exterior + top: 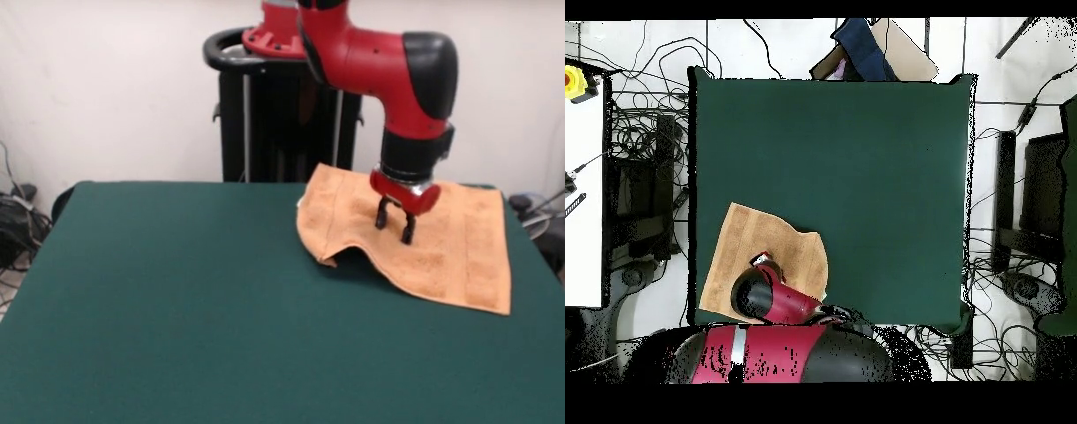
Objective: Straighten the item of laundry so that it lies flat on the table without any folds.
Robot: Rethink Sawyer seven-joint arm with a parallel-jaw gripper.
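Claw (395, 227) spread, pointing straight down over the rumpled towel (450, 256), arm bent sharply above the table (177, 300).

A yellow box with a red round button (575, 82) is seen in the overhead view on a white surface (585, 200) along the picture's left edge, where a thin black tool (574, 205) also lies. Tangled black cables (640, 75) are spread over the pale floor near that surface, and more cables (1005, 300) are strewn on the opposite side. A dark blue cloth (862, 50) is draped on a tan cardboard piece (910, 55) at the top edge, and a plain white wall (106, 88) is shown in the front view.
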